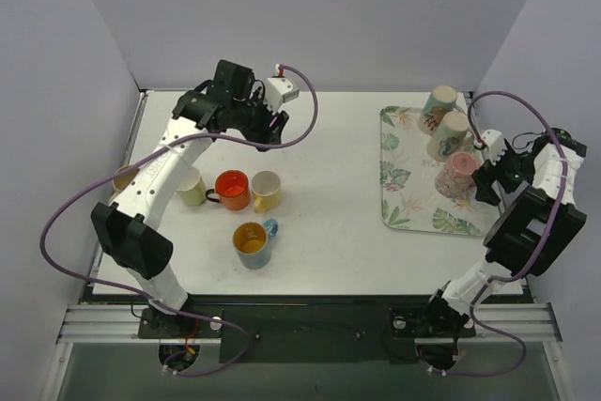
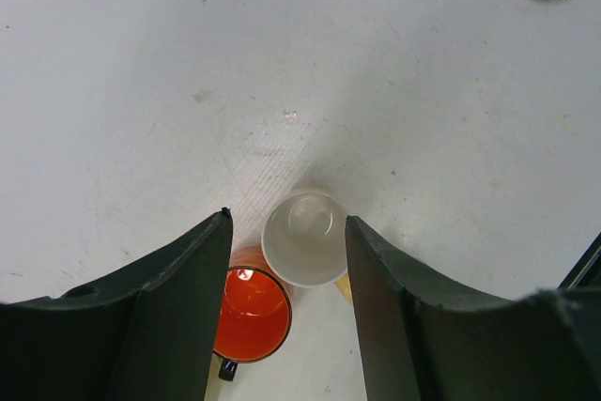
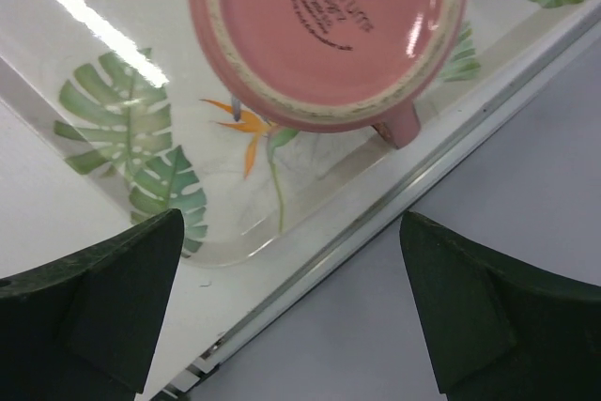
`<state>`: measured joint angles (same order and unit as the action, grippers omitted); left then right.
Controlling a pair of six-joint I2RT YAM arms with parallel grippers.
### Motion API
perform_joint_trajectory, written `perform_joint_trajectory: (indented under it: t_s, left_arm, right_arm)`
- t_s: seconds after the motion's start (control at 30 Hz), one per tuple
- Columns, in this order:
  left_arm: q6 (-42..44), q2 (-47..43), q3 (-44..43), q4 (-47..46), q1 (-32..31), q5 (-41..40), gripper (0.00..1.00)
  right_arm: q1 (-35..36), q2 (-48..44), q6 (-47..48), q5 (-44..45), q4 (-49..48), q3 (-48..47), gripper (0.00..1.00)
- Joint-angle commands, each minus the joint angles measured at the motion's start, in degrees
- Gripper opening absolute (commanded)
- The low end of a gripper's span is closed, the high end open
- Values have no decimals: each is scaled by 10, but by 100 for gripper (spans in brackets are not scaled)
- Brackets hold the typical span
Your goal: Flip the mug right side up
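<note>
The white table (image 1: 338, 157) carries a leaf-print tray (image 1: 399, 208) on the right arm's side, and that is where the work is. The right gripper (image 1: 485, 176) hangs low over the tray's near-right part with its jaws spread wide and nothing between them. In the wrist view the tray's edge shows in the gap between the two fingers.

The pink mug (image 3: 324, 25) stands mouth-down on the tray, base up, just ahead of the open jaws and beyond the fingertips, not yet between them. Its handle (image 3: 399, 124) points back toward the right-hand finger and the tray's rim. A beige mug (image 1: 454, 133) and a teal-patterned mug (image 1: 439, 102), also inverted, sit further ahead.

The left gripper (image 1: 272, 124) is also open and empty, held high. Far below its jaws a cream mug (image 2: 305, 237) stands upright, with an orange mug (image 2: 249, 312) beside the left-hand finger.

This looks like the approach, before any grasp. The next move calls for the right jaws to go forward and down until they straddle the pink mug's wall. They must then close firmly, lift clear of the tray rim, and roll about half a turn before setting the mug down on its base.
</note>
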<state>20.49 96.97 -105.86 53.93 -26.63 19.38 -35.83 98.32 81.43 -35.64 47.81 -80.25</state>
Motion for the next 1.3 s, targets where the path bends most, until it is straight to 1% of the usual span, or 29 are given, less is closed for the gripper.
perform_joint_trajectory:
  t_s: [0.0,0.17,0.33,0.43,0.5,0.57,0.6,0.67,0.77,0.9,0.97,1.0,1.2,1.27]
  left_arm:
    - [-5,16,-45,18,3,9,61]
    - [-11,37,-71,42,3,17,62]
    - [-14,49,-76,43,3,6,62]
    - [-15,52,-80,44,3,1,62]
    - [-14,55,-83,46,3,-2,62]
    - [-14,59,-86,47,3,-7,62]
    - [-13,60,-91,47,3,-7,62]
    - [-14,61,-94,50,3,-7,62]
    - [-10,53,-88,47,1,1,62]
    - [-7,36,-74,41,1,2,62]
    - [-7,31,-69,39,1,3,62]
    - [-7,31,-68,39,1,4,62]
    - [-9,27,-63,38,0,2,62]
    - [-10,25,-60,35,-1,2,62]
  right_arm:
    - [-3,31,73,-36,43,-66,92]
    - [10,79,107,-39,42,-87,89]
    - [29,107,123,-35,44,-83,87]
    - [37,115,137,-41,43,-85,83]
    - [45,121,141,-47,45,-92,79]
    - [56,122,146,-43,53,-92,68]
    - [66,118,150,-43,61,-90,59]
    - [73,104,155,-50,61,-72,49]
    - [77,83,160,-48,56,-32,47]
    - [87,66,126,-24,-6,22,45]
    - [89,63,109,-27,-51,39,45]
    - [90,59,90,-29,-62,44,45]
    - [93,48,53,-27,-106,62,45]
    - [93,48,48,-26,-116,69,31]
